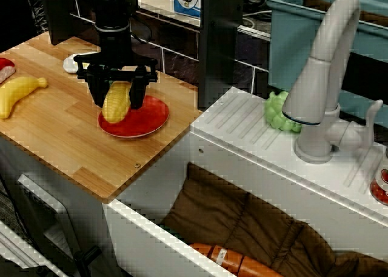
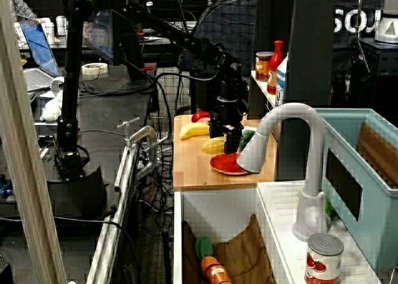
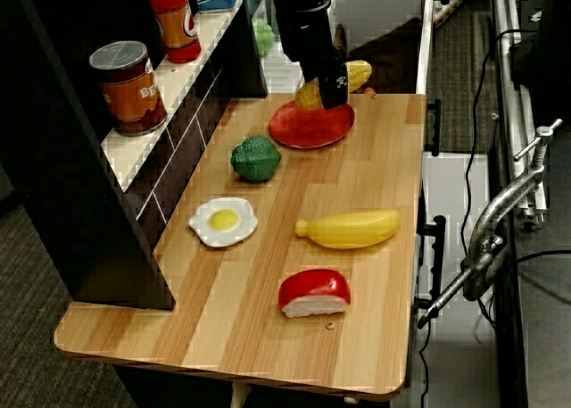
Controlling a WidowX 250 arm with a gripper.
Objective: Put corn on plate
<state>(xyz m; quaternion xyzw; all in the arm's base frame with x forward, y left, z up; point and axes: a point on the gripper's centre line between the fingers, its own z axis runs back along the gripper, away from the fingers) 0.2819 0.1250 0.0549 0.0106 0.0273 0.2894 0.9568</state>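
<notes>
View across counter toward sink: one gripper (image 1: 119, 94), jaws closed on one corn (image 1: 116, 102), cob tilted, its lower end over near edge of one red plate (image 1: 148, 120) under gripper. One banana (image 1: 17, 93) well apart, to image-left of gripper.

Side view: corn (image 2: 214, 145) in gripper (image 2: 226, 138), just above plate (image 2: 225, 165).

View along counter from its far end: one egg (image 3: 223, 221), one banana (image 3: 349, 229), one green vegetable (image 3: 255, 159), all on board nearer camera than gripper (image 3: 326, 88).

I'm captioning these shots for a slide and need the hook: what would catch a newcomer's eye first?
First, the black gripper clamped on the short, ridged yellow toy corn cob, just over the flat round red plastic plate near the wooden counter's sink-side edge. Next, the smooth curved yellow banana lying mid-counter, beside the small white fried egg with a yellow yolk.
</notes>
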